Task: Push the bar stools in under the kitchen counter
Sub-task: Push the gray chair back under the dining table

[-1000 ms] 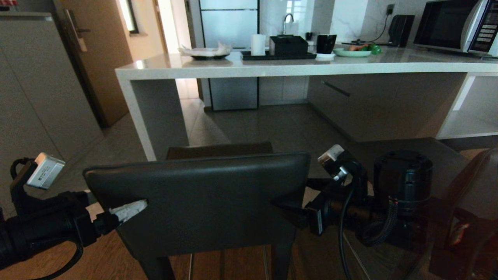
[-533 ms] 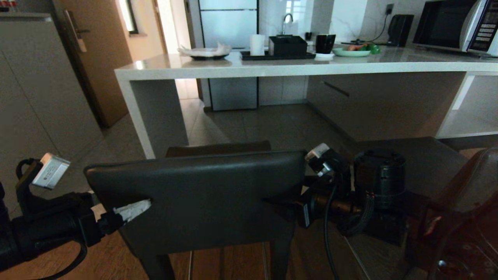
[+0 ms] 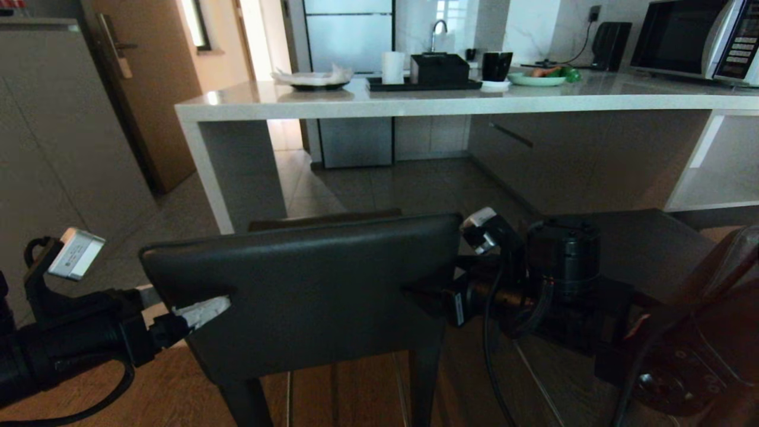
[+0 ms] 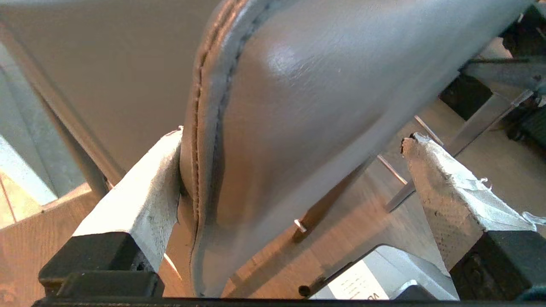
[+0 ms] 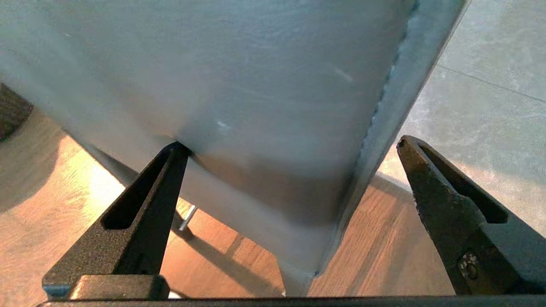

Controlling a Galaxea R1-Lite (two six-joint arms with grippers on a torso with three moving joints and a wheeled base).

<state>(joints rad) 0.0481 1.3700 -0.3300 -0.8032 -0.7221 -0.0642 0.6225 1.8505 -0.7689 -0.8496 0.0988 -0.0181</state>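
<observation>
Stool (image 3: 308,290) backrest sits higher and farther out in the head view than a second ago; counter (image 3: 379,104) unchanged in frame, so the stool has moved toward it. Right arm has come in further, its housing now nearer the backrest's right edge.

Left gripper (image 3: 178,305): jaws wide apart, straddling the backrest's left edge; one taped finger (image 4: 145,192) touches the seam, the other stands clear of the leather. Right gripper (image 5: 290,147): jaws wide apart, straddling the right edge; one black fingertip (image 5: 177,151) presses the back face, the other is off it. Neither clamps.

Seat mostly hidden behind the backrest; legs cut off at the frame bottom. Second stool not made out. Right foreground is dark and hard to read.

Open tiled floor lies between the stool and the counter's left side panel; the space beneath the slab is open.
</observation>
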